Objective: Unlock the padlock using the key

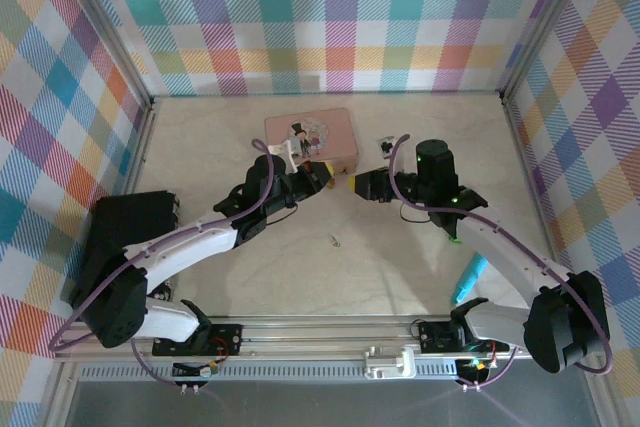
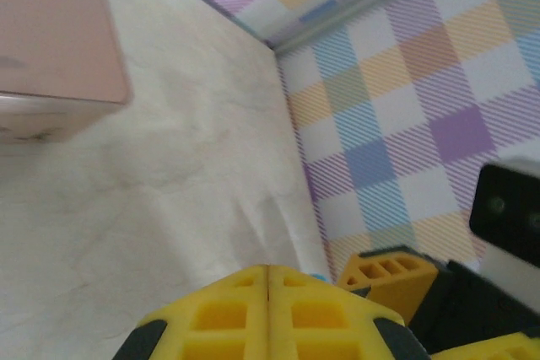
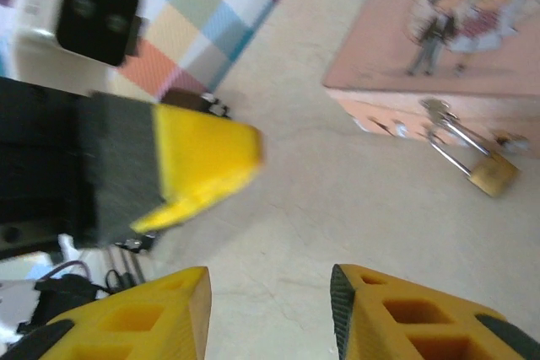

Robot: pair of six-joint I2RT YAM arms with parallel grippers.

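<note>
The small brass padlock (image 3: 494, 173) hangs by its shackle from the hasp on the front of the pink tin (image 3: 439, 31), lying against the table. A tiny slender grey thing on the table, apparently the key (image 1: 333, 240), lies in front of both grippers and touches neither. My left gripper (image 2: 268, 280) is shut, its yellow fingers pressed flat together with nothing showing between them. It hovers near the tin's front right corner (image 1: 325, 179). My right gripper (image 3: 270, 301) is open and empty, facing the left gripper's tip (image 3: 207, 158) at close range.
The pink tin (image 1: 310, 137) stands at the middle back of the table. The right arm's wrist camera shows to its right. A cyan thing (image 1: 468, 282) lies by the right arm near the front. Checkered walls close in the back and sides.
</note>
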